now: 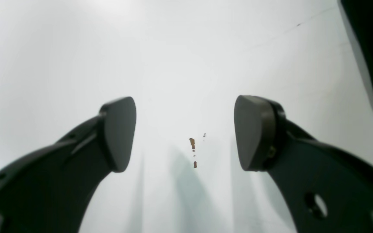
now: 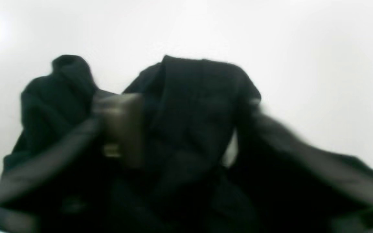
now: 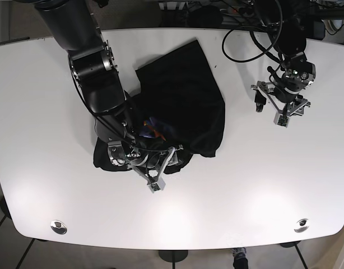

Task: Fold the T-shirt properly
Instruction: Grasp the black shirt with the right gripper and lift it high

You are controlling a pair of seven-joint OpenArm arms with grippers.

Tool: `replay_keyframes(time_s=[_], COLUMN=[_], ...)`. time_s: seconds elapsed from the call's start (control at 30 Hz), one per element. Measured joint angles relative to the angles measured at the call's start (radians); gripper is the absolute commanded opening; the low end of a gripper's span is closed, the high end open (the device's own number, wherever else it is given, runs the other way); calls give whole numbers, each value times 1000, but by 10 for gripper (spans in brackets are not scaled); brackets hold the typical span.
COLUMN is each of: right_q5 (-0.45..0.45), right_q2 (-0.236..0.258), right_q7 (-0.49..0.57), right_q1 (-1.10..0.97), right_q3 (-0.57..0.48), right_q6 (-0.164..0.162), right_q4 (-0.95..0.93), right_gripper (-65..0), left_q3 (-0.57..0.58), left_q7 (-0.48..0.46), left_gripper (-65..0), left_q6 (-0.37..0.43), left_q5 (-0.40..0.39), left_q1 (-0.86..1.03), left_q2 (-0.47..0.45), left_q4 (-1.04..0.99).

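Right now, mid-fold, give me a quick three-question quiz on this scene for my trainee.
1. True or false: the left gripper is holding fabric.
2. Which gripper is in the black T-shirt? A) left B) right C) both
3. Fill in: the shirt lies ____ on the white table, not flat.

Key: 1. False; it is open over bare table, apart from the shirt. 2. B; cloth fills the right wrist view, though blur hides whether it is clamped. 3. Bunched.
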Motion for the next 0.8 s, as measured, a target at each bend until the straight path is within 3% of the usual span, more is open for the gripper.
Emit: replay_keyframes(time_s=[0.03, 0.07, 0.1, 0.33, 0.43, 0.47, 0.67, 0.8], right_q5=[1, 1, 1, -2, -3, -6, -2, 1], right_q2=[0, 1, 2, 9, 9, 9, 29, 27], right_q7=[3, 3, 2, -69, -103, -119, -146, -148], right_q1=[-5, -8, -10, -74, -58, -47, 124, 269], right_q3=[1, 1, 1, 2, 2, 2, 3, 1], right_q6=[0, 0, 0, -4, -80, -87, -95, -79], right_q4=[0, 0, 6, 375, 559, 592, 691, 697], right_gripper=[-568, -639, -612, -629, -629, -629, -629, -629], left_q3=[0, 0, 0, 1, 7, 13, 94, 167], left_q7=[0, 0, 0, 0, 1, 0, 0, 2], left_gripper=[-211, -211, -211, -211, -211, -211, -208, -206], left_q6=[0, 0, 0, 0, 0, 1, 2, 4], left_q5=[0, 0, 0, 0, 0, 0, 0, 4], left_q1=[-2, -2, -2, -5, -5, -5, 1, 21], left_q2=[0, 0, 0, 1, 5, 13, 84, 135], left_q4=[0, 0, 0, 0, 10, 24, 130, 172])
